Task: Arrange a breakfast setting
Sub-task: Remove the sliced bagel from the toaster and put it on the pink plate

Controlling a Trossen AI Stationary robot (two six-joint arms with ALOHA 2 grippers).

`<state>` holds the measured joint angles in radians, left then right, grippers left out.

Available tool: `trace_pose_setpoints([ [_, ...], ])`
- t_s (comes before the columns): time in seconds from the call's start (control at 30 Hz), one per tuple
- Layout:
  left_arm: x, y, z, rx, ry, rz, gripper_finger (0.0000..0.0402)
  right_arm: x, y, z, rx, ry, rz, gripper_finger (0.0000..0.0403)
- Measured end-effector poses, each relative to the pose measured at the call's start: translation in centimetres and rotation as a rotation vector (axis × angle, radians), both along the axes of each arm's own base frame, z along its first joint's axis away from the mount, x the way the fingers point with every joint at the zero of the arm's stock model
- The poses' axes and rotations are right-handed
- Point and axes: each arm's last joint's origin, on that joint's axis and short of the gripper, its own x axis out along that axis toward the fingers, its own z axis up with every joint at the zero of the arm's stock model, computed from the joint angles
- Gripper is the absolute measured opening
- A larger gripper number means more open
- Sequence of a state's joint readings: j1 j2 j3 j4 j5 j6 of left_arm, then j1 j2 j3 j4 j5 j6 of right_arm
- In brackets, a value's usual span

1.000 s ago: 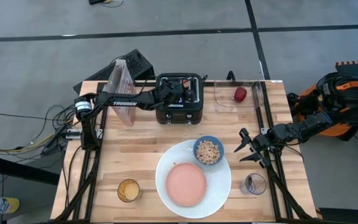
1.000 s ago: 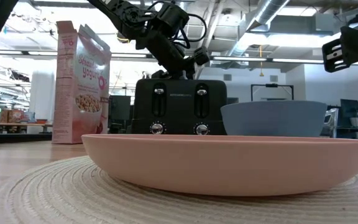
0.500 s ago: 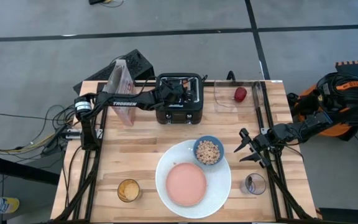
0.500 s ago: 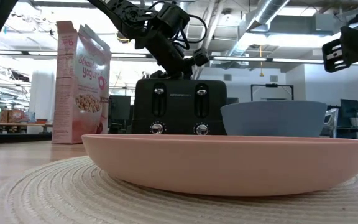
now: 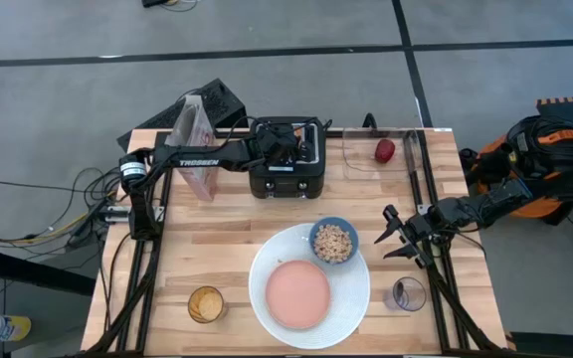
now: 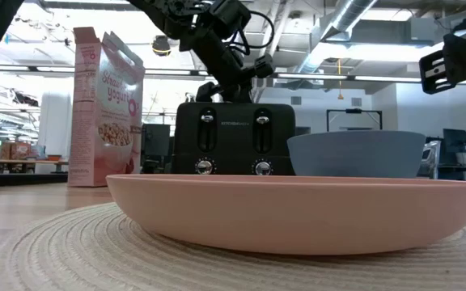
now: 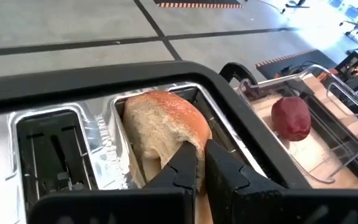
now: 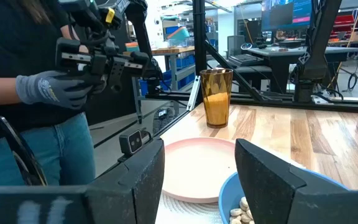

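The toasted bagel half [image 7: 160,134] stands upright in a slot of the black toaster [image 5: 286,159], pinched at its upper part by the closed fingers of the left gripper [image 7: 197,171]. It is judged light, crusty and crumbly, so a gentle grip on the rim suits. Its lower part is hidden inside the slot. Right of the toaster, the right gripper [image 5: 398,239] is held open.

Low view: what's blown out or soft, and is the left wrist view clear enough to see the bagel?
Low view: ceiling lights and windows glare white behind the toaster; the near pink plate is soft. Left wrist view: the bagel half in its slot is clear, the left pincer shut on it.
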<state>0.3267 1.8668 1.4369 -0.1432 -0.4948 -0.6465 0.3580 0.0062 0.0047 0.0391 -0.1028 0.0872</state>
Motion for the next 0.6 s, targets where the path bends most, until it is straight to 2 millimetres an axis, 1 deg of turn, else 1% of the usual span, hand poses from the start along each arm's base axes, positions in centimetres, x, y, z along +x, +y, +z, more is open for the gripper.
trace_pose_setpoints([
  [0.13, 0.2, -0.1, 0.9, 0.002, 0.01, -0.009, 0.0002, 0.0, 0.0, 0.0, 0.0, 0.0, 0.0, 0.0217],
  [0.27, 0.6, -0.3, 2.6, 0.034, 0.019, -0.028, 0.0002, 0.0, 0.0, 0.0, 0.0, 0.0, 0.0, 0.0217],
  [0.6, 0.7, -0.6, 5.6, 0.072, 0.076, -0.054, 0.0002, 0.0, 0.0, 0.0, 0.0, 0.0, 0.0, 0.0217],
])
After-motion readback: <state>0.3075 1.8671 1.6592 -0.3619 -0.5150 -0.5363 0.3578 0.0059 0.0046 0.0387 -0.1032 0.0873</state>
